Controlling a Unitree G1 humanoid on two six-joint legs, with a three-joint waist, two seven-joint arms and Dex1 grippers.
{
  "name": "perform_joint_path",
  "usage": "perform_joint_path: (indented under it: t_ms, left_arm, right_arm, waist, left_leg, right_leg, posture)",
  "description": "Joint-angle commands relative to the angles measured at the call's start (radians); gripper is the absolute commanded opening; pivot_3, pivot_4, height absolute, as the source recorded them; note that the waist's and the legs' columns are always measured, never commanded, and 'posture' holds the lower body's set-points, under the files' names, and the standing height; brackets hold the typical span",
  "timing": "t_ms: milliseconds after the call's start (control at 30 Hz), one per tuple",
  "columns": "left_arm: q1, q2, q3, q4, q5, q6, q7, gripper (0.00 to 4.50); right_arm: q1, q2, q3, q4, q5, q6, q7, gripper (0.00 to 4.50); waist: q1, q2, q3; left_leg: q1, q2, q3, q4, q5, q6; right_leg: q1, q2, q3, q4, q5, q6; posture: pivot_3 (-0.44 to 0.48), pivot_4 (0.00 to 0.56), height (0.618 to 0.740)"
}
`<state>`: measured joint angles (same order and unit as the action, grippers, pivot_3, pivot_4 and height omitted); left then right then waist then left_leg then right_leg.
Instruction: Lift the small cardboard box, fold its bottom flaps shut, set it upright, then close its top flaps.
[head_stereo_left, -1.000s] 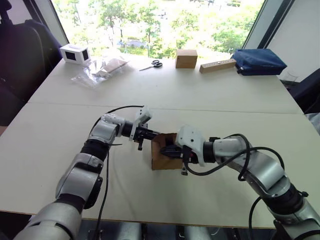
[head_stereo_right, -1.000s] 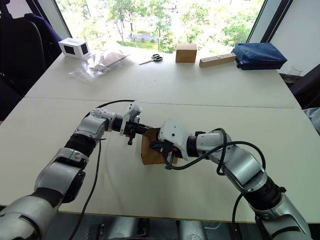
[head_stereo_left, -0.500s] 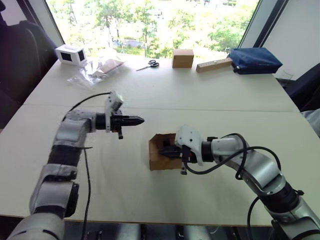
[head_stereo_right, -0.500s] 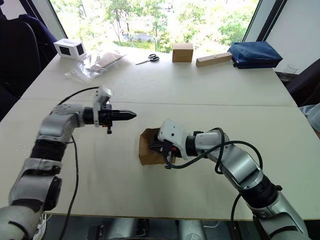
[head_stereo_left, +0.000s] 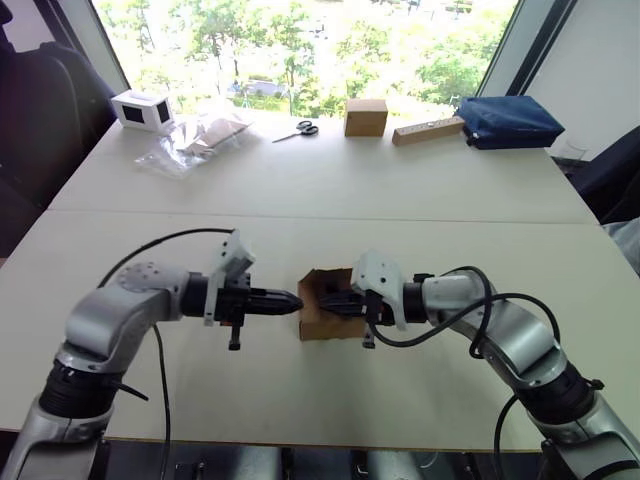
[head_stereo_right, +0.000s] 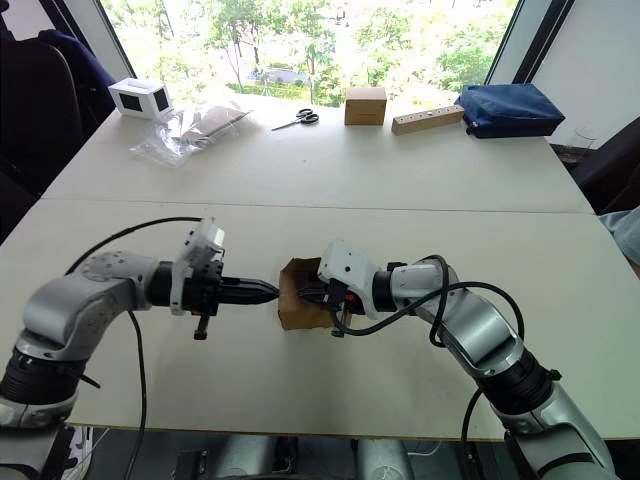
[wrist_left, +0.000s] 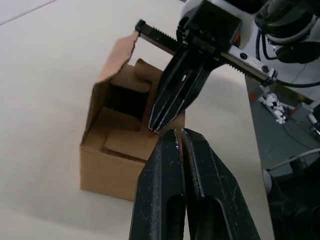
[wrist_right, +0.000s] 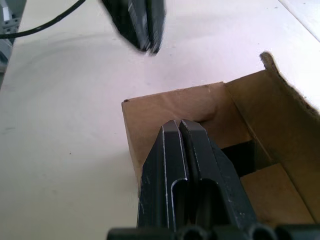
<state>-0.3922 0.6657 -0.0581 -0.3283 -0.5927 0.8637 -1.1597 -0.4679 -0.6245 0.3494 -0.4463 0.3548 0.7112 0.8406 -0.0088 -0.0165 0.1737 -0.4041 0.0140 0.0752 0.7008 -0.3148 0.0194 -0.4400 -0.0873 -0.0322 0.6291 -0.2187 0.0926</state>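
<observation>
**Box, open-topped, both hands closed**

While the small cardboard box (head_stereo_left: 322, 318) sits on the tabletop (head_stereo_left: 400, 210) between both hands, left hand (head_stereo_left: 291, 299) and right hand (head_stereo_left: 327, 301), fingers pressed together and empty, are apart, the right at its flaps and the left still short of it. Advice: press flaps inward evenly.

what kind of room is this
Probably an office or meeting room turned robot workspace: a large pale table beside tall windows onto green trees, with black-handled scissors and a dark chair.
</observation>
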Motion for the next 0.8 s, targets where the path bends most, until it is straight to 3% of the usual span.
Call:
perform_joint_path:
  t_ms: [33, 267, 567, 667, 800]
  left_arm:
    - [0.001, -0.003, -0.035, -0.011, 0.031, -0.061, 0.026, 0.11]
    - [0.005, 0.004, -0.090, 0.036, 0.077, -0.144, 0.027, 0.11]
    - [-0.007, -0.010, -0.112, 0.062, 0.080, -0.169, 0.035, 0.11]
    - [-0.006, -0.014, -0.116, 0.059, 0.079, -0.169, 0.042, 0.11]
    - [0.001, -0.021, -0.119, 0.041, 0.065, -0.158, 0.056, 0.11]
  right_arm:
    - [-0.007, 0.003, -0.020, -0.017, -0.005, -0.014, 0.002, 0.00]
    - [-0.002, 0.008, -0.040, -0.028, 0.008, -0.008, -0.008, 0.00]
    - [-0.073, -0.041, -0.189, -0.052, 0.132, 0.043, 0.050, 0.00]
    - [-0.137, 0.002, -0.259, -0.012, 0.194, 0.069, 0.021, 0.00]
    - [-0.196, 0.006, -0.199, 0.095, 0.122, 0.067, 0.005, 0.00]
  waist:
    - [-0.001, 0.000, 0.000]
    - [-0.001, 0.000, 0.000]
    - [0.000, 0.000, 0.000]
    - [-0.001, 0.000, 0.000]
    - [-0.002, 0.000, 0.000]
  left_leg:
    - [0.000, 0.000, 0.000, 0.000, 0.000, 0.000]
    - [0.000, 0.000, 0.000, 0.000, 0.000, 0.000]
    - [0.000, 0.000, 0.000, 0.000, 0.000, 0.000]
    - [0.000, 0.000, 0.000, 0.000, 0.000, 0.000]
    - [0.001, 0.000, 0.000, 0.000, 0.000, 0.000]
  right_leg:
    - [0.000, 0.000, 0.000, 0.000, 0.000, 0.000]
    - [0.000, 0.000, 0.000, 0.000, 0.000, 0.000]
    - [0.000, 0.000, 0.000, 0.000, 0.000, 0.000]
    - [0.000, 0.000, 0.000, 0.000, 0.000, 0.000]
    - [0.000, 0.000, 0.000, 0.000, 0.000, 0.000]
  posture:
    - [0.000, 0.150, 0.740]
    - [0.000, 0.150, 0.740]
    - [0.000, 0.150, 0.740]
    - [0.000, 0.150, 0.740]
    - [0.000, 0.150, 0.740]
